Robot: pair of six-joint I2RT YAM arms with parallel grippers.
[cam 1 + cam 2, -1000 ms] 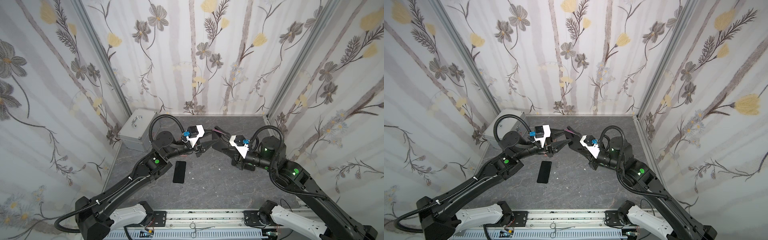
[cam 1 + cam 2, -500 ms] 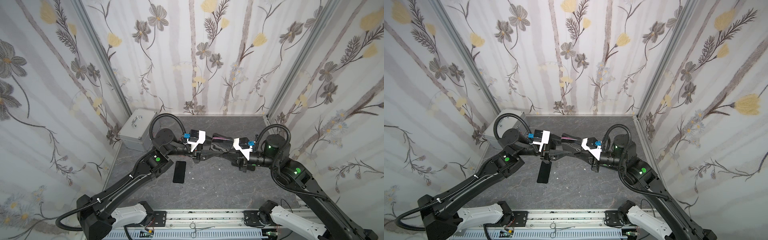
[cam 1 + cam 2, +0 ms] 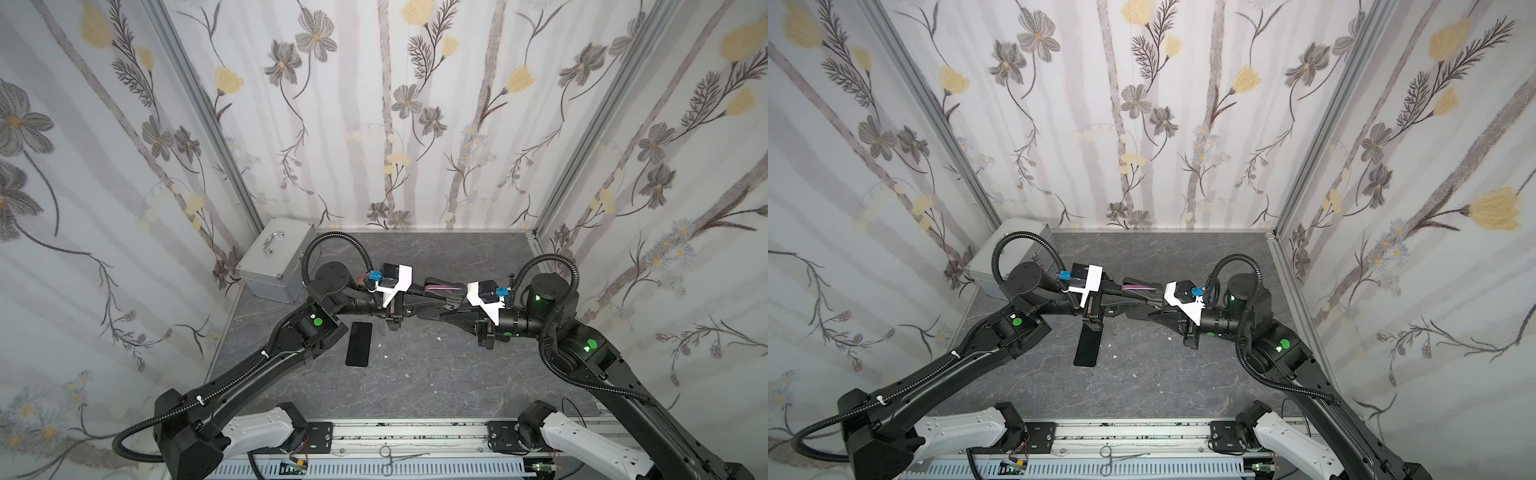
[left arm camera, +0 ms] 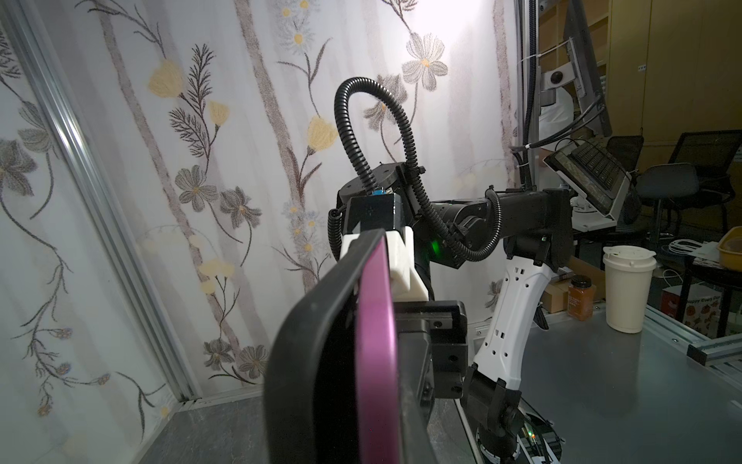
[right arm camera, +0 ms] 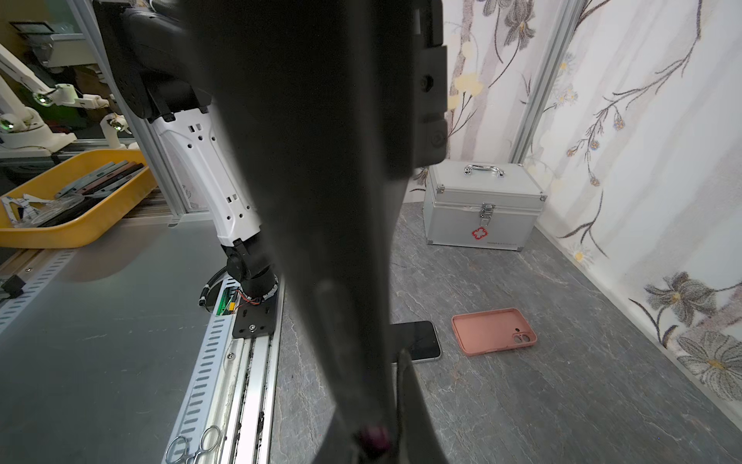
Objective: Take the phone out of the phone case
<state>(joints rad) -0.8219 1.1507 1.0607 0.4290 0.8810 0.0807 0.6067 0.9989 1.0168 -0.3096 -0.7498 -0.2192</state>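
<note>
Left gripper (image 3: 411, 297) and right gripper (image 3: 455, 305) meet nose to nose above the middle of the table (image 3: 436, 374), each clamped on an opposite end of the black phone case (image 4: 305, 361), which hangs edge-on between them, clear of the surface. The phone (image 4: 375, 341) sits inside it; its magenta side shows as a thin stripe in both top views and as a broad band in the left wrist view. Whether any corner has come free of the case I cannot tell. On the table below the left gripper lies a spare handset (image 3: 359, 344), screen up, with an empty salmon-pink cover (image 5: 494, 331) just beside it. A silver metal box (image 3: 276, 259) stands in the far left corner.
</note>
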